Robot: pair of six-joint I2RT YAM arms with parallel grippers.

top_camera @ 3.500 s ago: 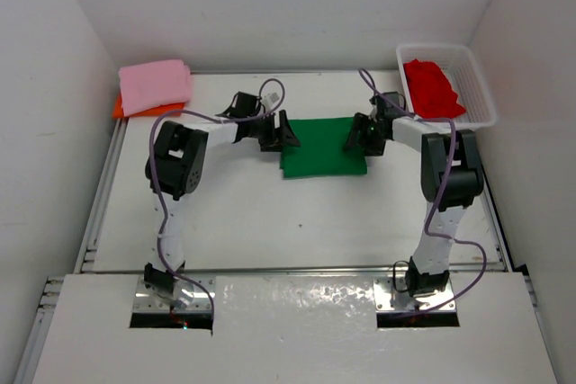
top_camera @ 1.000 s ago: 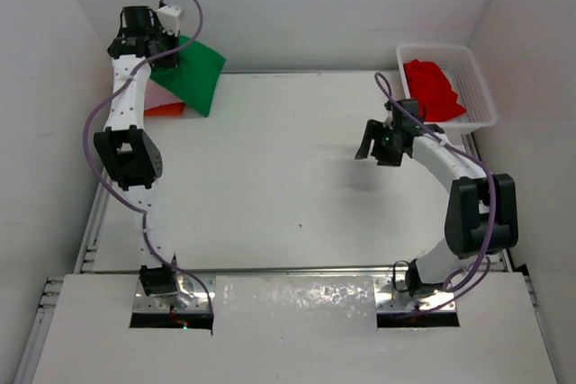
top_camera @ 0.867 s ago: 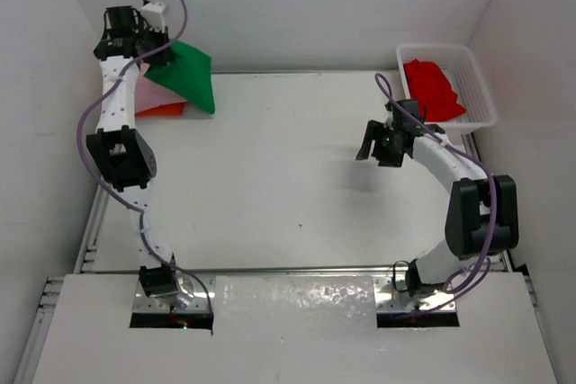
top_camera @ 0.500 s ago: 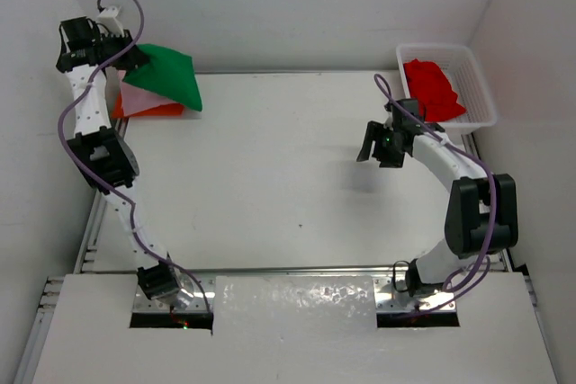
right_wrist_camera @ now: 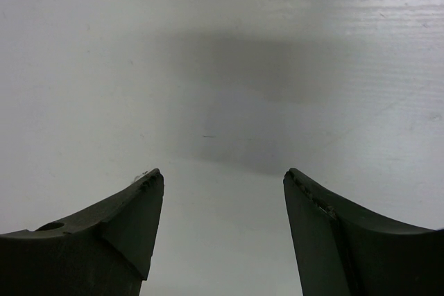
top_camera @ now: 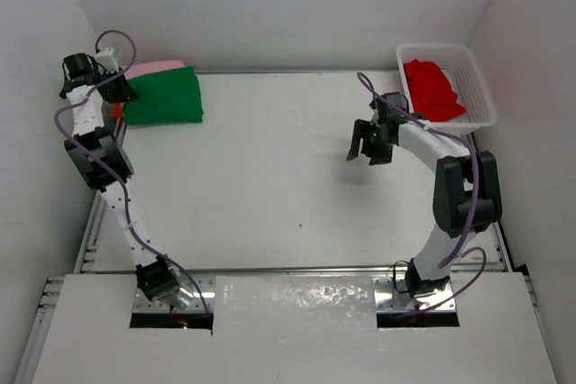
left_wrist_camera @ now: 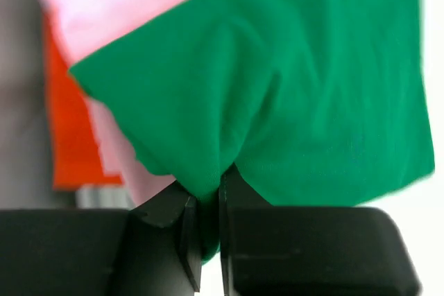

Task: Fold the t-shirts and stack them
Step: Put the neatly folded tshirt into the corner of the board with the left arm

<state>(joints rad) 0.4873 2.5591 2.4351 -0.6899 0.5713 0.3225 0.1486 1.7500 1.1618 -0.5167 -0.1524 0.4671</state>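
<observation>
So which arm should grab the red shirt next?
Right. The right gripper is open, empty, near the white mesh basket holding the red fabric t-shirt; the left gripper pinches the green fabric t-shirt.

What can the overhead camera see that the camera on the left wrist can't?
Only overhead: the white basket holding the red shirt, and the right jaws standing open above the bare table. Only the left wrist: the pinch up close, with the left jaws shut on an edge of the green shirt. Both: the green shirt lying on top of the pink shirt.
</observation>
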